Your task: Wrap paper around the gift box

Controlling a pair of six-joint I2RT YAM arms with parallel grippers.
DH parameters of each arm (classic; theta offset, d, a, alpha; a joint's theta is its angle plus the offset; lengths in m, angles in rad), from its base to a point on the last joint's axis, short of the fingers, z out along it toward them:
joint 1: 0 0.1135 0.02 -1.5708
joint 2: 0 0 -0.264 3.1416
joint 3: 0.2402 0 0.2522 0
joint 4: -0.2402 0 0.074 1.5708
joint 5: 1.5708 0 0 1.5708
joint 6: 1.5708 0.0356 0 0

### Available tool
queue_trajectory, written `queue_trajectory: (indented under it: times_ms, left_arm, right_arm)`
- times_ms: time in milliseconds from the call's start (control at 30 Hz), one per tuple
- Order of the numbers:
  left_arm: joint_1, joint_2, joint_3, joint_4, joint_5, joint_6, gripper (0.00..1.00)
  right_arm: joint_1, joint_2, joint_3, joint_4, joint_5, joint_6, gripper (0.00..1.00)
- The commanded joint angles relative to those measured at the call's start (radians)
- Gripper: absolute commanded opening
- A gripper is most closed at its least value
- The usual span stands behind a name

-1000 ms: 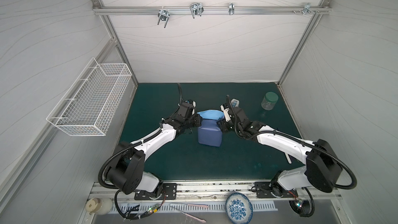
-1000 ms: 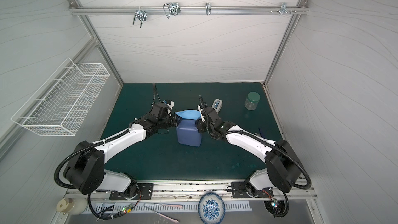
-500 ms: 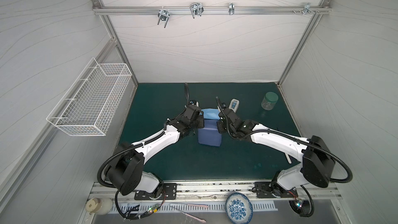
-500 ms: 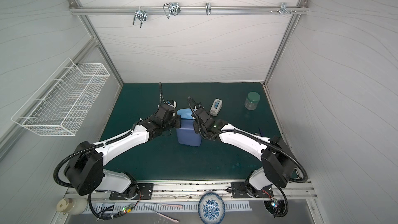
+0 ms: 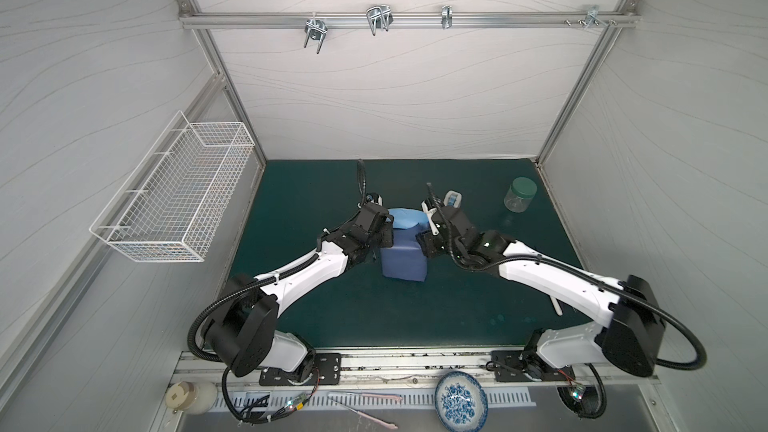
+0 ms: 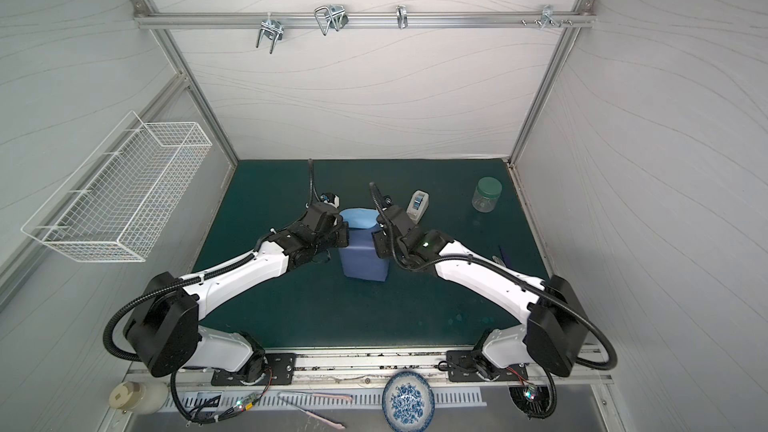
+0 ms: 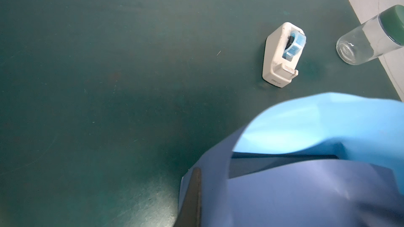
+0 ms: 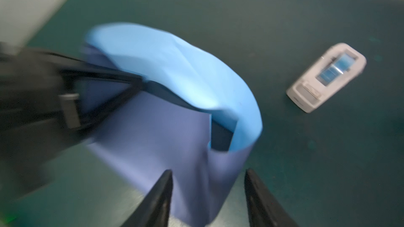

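The paper is folded round the gift box, indigo face outward, in the middle of the green mat in both top views. Its far end stands open as a light-blue flap. A dark navy corner of the gift box shows inside that opening. My left gripper is shut on the paper's edge at the parcel's left side. One finger shows against the sheet; the paper hides the other. My right gripper is open, its two fingers astride the parcel's near right corner.
A white tape dispenser stands just behind my right wrist. Further right is a glass jar with a green lid. A wire basket hangs on the left wall. A blue patterned bowl lies in front of the mat.
Both arms stayed at the parcel. My left gripper shut on the paper. My right gripper opened wider and rose slightly.
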Motion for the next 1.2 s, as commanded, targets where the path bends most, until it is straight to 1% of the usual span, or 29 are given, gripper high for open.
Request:
queue_trajectory:
  times_ms: [0, 67, 133, 233, 300, 467, 633, 900, 1167]
  left_arm:
    - [-0.001, 0.013, 0.009, -0.088, -0.012, 0.006, 0.03]
    - [-0.001, 0.013, 0.011, -0.090, -0.012, 0.006, 0.02]
    - [-0.002, 0.005, 0.005, -0.087, -0.011, 0.006, 0.03]
    - [-0.002, -0.003, 0.007, -0.092, -0.011, 0.008, 0.03]
    - [-0.002, -0.003, 0.012, -0.096, -0.009, 0.009, 0.03]
    - [-0.001, 0.003, 0.013, -0.093, -0.002, 0.010, 0.02]
    - [-0.003, 0.009, 0.021, -0.092, 0.003, 0.016, 0.02]
    - [-0.008, 0.010, 0.028, -0.093, 0.003, 0.023, 0.02]
    - [-0.014, 0.007, 0.024, -0.091, 0.002, 0.021, 0.01]
  right_arm:
    - [-0.083, -0.109, -0.042, 0.003, -0.268, -0.004, 0.58]
    - [-0.155, -0.152, -0.087, 0.034, -0.384, 0.008, 0.58]
    - [-0.223, -0.165, -0.113, 0.049, -0.434, 0.016, 0.57]
    - [-0.333, -0.133, -0.138, 0.098, -0.502, 0.068, 0.50]
    - [-0.359, -0.085, -0.135, 0.133, -0.523, 0.089, 0.47]
    - [-0.358, 0.040, -0.109, 0.230, -0.599, 0.132, 0.44]
    - [-0.346, 0.082, -0.116, 0.291, -0.639, 0.157, 0.44]
    - [-0.297, 0.111, -0.109, 0.300, -0.626, 0.158, 0.47]
    - [-0.246, 0.156, -0.102, 0.272, -0.560, 0.146, 0.51]
